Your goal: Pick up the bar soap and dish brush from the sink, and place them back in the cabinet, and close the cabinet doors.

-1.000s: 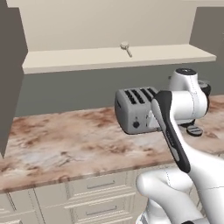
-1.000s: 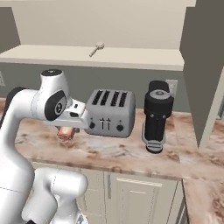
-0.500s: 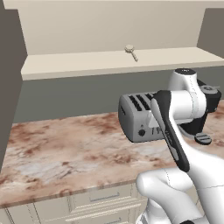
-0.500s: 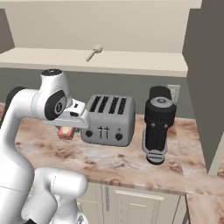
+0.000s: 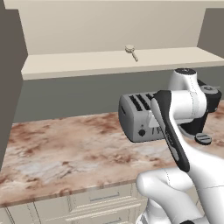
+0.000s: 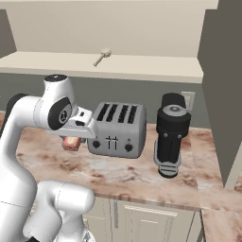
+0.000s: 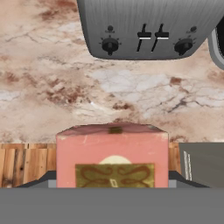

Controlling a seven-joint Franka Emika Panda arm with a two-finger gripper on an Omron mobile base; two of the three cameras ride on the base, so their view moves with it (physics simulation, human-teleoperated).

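My gripper (image 7: 112, 181) is shut on the bar soap (image 7: 112, 148), a reddish-pink block with a gold label, held a little above the marble counter in front of the toaster. From the right base the bar soap (image 6: 71, 142) hangs under the white hand, left of the toaster. The dish brush (image 5: 131, 51) (image 6: 102, 56) lies on the beige shelf of the open cabinet (image 5: 78, 65) (image 6: 151, 70), above and behind the toaster. One cabinet door (image 5: 9, 83) stands open at the left and another cabinet door (image 6: 222, 80) at the right. The sink is out of view.
A silver four-slot toaster (image 5: 139, 118) (image 6: 118, 130) (image 7: 148, 30) stands on the marble counter (image 5: 65, 148) just beyond the hand. A black coffee machine (image 6: 171, 134) is to its right. Cream drawers (image 5: 92, 199) run under the counter edge.
The whole picture has slid slightly down and sideways, so the base has moved a little. The arm keeps its pose and its hold on the bar soap.
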